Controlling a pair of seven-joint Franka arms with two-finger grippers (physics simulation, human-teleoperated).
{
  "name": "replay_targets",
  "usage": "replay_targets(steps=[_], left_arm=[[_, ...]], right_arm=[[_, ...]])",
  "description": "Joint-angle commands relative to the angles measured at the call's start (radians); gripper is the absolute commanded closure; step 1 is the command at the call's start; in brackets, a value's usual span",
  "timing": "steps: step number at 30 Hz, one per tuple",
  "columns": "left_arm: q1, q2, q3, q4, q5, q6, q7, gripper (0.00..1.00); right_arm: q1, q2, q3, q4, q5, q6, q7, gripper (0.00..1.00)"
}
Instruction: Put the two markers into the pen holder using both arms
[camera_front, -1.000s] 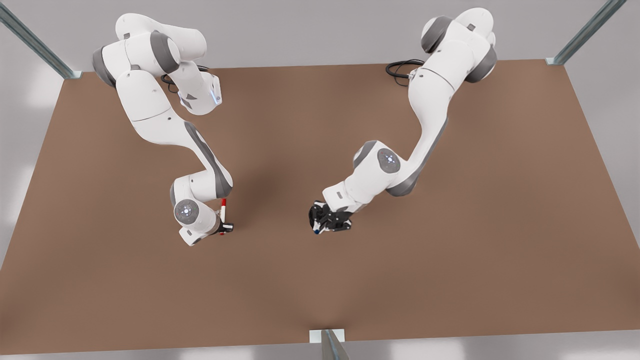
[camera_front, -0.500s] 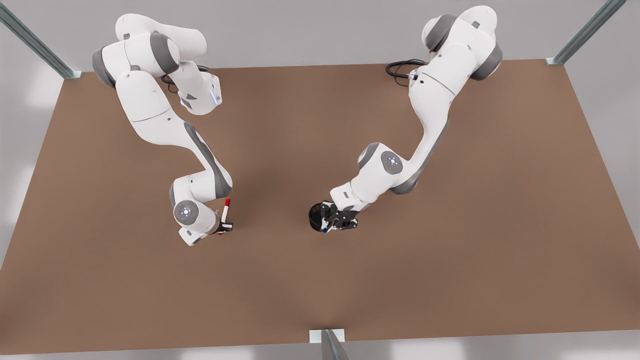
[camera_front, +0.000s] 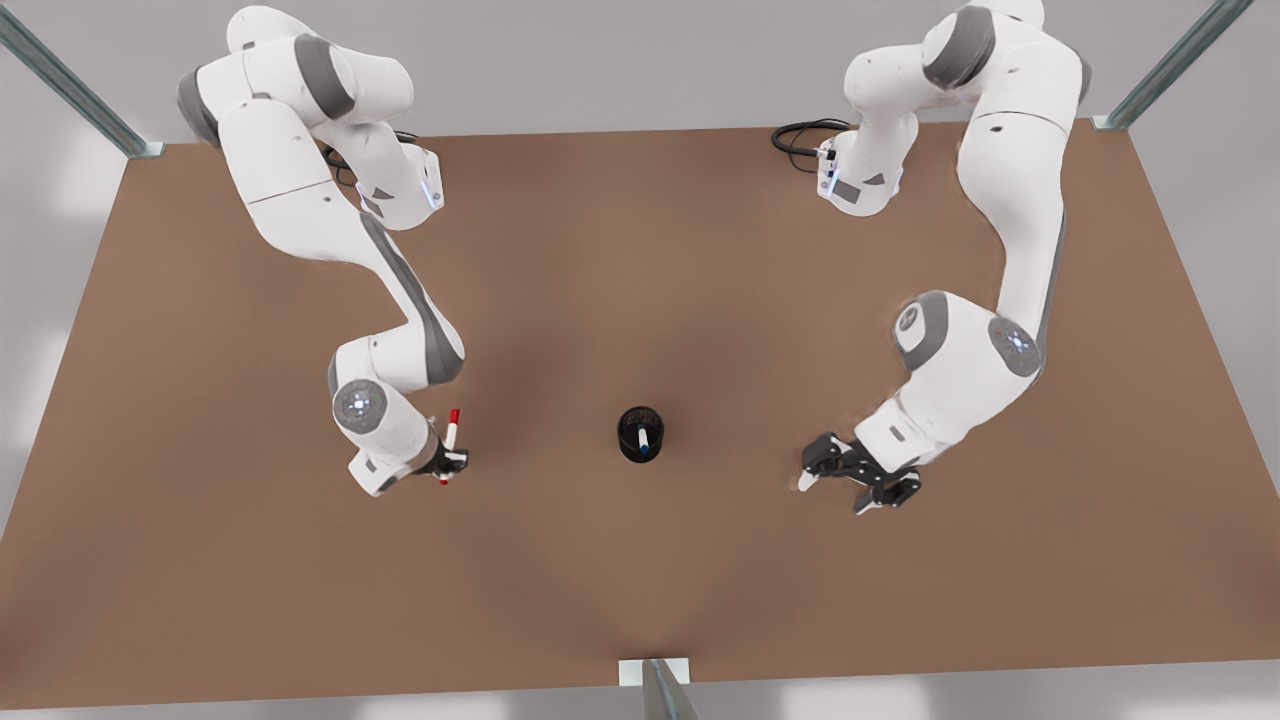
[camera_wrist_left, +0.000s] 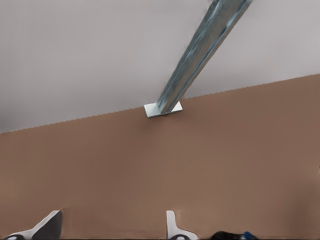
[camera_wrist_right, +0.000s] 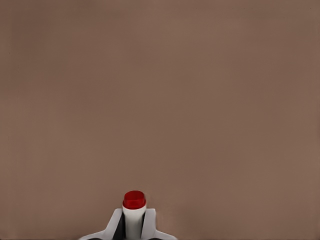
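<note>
Now two markers show: the blue-capped marker (camera_front: 645, 442) stands inside the one pen holder (camera_front: 640, 434) at the front view's centre, on the table (camera_front: 640, 250). Right gripper (camera_front: 447, 462), left of centre, clenches the red-capped marker (camera_front: 451, 428). Left gripper (camera_front: 858, 485), at lower right, has its jaws spread and bare.

A bare brown counter (camera_front: 640, 600) spans the scene against pale grey surroundings. Slanted metal struts (camera_front: 1165, 68) rise from small plates at its far corners, and another strut (camera_wrist_left: 200, 55) stands on a plate at the middle of its near edge. A black cable (camera_front: 800, 135) coils near the far edge.
</note>
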Motion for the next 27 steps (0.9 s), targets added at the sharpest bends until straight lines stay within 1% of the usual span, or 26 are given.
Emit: replay_targets(steps=[1,2,3,4,5,6,7,10,12,14,15,16,18,19,20,21,22,24,26,27], left_arm=[[0.033,-0.007,0.021,0.089,0.256,-0.680,0.044,0.00],[0.034,-0.082,0.027,0.090,0.313,-0.685,-0.070,0.00],[0.050,-0.140,0.036,0.090,0.310,-0.722,-0.142,0.00],[0.036,-0.207,0.080,0.087,0.280,-0.736,-0.163,0.00],[-0.054,-0.281,0.217,0.059,0.177,-0.736,-0.163,0.00],[-0.119,-0.372,0.315,-0.036,0.079,-0.726,-0.154,0.00],[-0.127,-0.390,0.318,-0.042,0.079,-0.726,-0.154,0.00],[-0.122,-0.363,0.318,-0.030,0.085,-0.725,-0.153,0.00],[-0.124,-0.346,0.320,-0.030,0.088,-0.725,-0.153,0.00],[-0.124,-0.341,0.320,-0.030,0.086,-0.725,-0.154,0.00],[-0.122,-0.341,0.318,-0.030,0.082,-0.725,-0.156,0.00],[-0.127,-0.341,0.318,-0.030,0.083,-0.726,-0.153,0.00],[-0.133,-0.341,0.317,-0.030,0.085,-0.726,-0.153,0.00],[-0.133,-0.330,0.315,-0.030,0.086,-0.725,-0.153,0.00],[-0.133,-0.330,0.315,-0.030,0.086,-0.725,-0.153,0.00],[-0.133,-0.329,0.315,-0.030,0.086,-0.725,-0.153,0.00],[-0.133,-0.327,0.317,-0.030,0.086,-0.725,-0.153,0.00],[-0.134,-0.321,0.315,-0.030,0.086,-0.725,-0.153,0.00],[-0.134,-0.320,0.315,-0.030,0.085,-0.725,-0.153,0.00],[-0.134,-0.313,0.315,-0.030,0.085,-0.725,-0.153,0.00]], right_arm=[[0.005,-0.018,0.034,0.072,-0.014,-0.115,0.031,0.79],[0.005,-0.028,0.058,0.098,-0.015,-0.114,0.031,0.79],[0.006,-0.042,0.089,0.127,-0.031,-0.110,0.030,0.79],[0.006,-0.042,0.124,0.168,-0.060,-0.101,0.053,0.79],[0.006,-0.042,0.153,0.204,-0.074,-0.098,0.061,0.79],[0.006,-0.042,0.184,0.209,-0.095,-0.034,0.067,0.79],[0.011,-0.038,0.199,0.209,-0.097,0.032,0.076,0.79],[0.057,-0.035,0.199,0.224,-0.109,0.173,0.076,0.79],[0.098,-0.024,0.199,0.287,-0.110,0.178,0.076,0.79],[0.120,-0.004,0.198,0.299,-0.126,0.293,0.076,0.79],[0.150,0.011,0.196,0.327,-0.123,0.328,0.080,0.79],[0.166,0.048,0.196,0.389,-0.126,0.340,0.080,0.79],[0.221,0.080,0.182,0.423,-0.143,0.403,0.080,0.79],[0.251,0.100,0.169,0.442,-0.185,0.425,0.080,0.79],[0.331,0.134,0.095,0.509,-0.190,0.426,0.103,0.79],[0.392,0.133,0.034,0.514,-0.190,0.425,0.163,0.79],[0.472,0.133,-0.051,0.514,-0.192,0.425,0.225,0.79],[0.480,0.137,-0.060,0.506,-0.227,0.446,0.228,0.79],[0.471,0.139,-0.063,0.443,-0.265,0.538,0.228,0.79],[0.476,0.143,-0.065,0.431,-0.293,0.543,0.228,0.79]])
